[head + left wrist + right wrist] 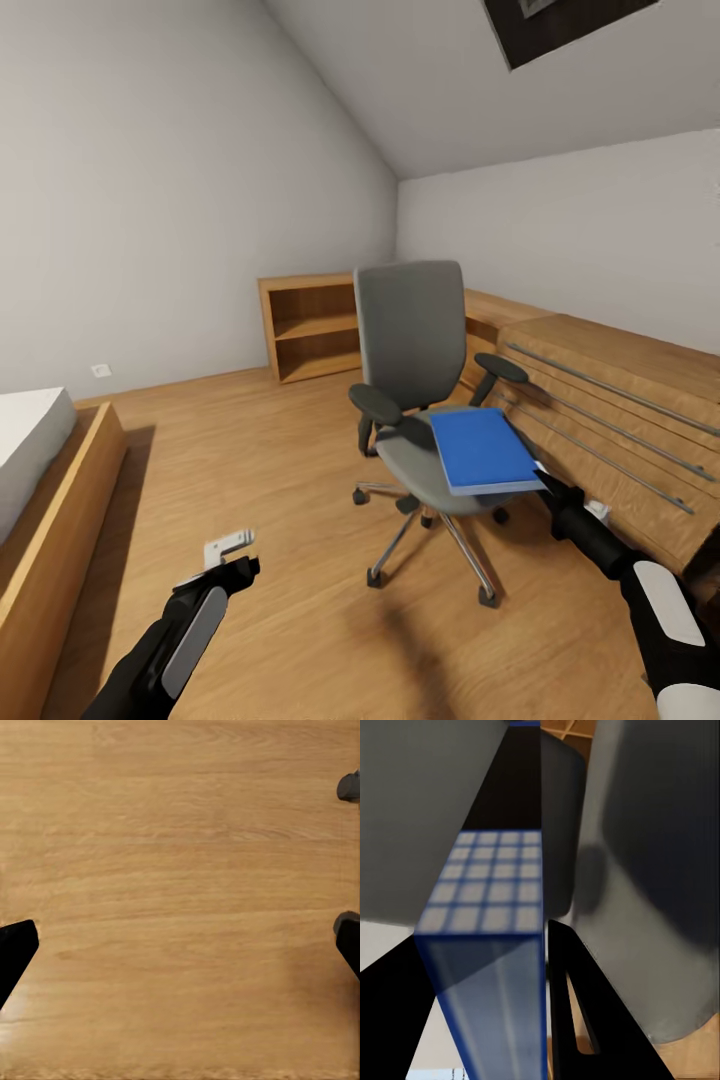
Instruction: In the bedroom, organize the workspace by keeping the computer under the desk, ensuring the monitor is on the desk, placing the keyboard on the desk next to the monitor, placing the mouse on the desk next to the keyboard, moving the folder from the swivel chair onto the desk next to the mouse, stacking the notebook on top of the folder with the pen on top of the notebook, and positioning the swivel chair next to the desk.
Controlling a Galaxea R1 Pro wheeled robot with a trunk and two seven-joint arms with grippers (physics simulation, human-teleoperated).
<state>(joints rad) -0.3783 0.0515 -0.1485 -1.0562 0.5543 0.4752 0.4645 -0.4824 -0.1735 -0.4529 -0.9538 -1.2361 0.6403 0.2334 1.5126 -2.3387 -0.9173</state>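
The blue folder (485, 450) is seen just above the grey seat of the swivel chair (415, 340), tilted, with its near edge taken between the fingers of the right gripper (540, 478). In the right wrist view the folder's edge (491, 967) is seen clamped between the two dark fingers (585, 1020), so the pincer is judged closed on it. The folder is judged light, thin and fairly stiff, with a smooth cover that may slip; being held at one edge, it is likely to sag or pivot, so a deep hold at the middle of the edge is advised. The left gripper (180, 945) is held over the bare wood floor (180, 832), its fingers spread apart and empty.
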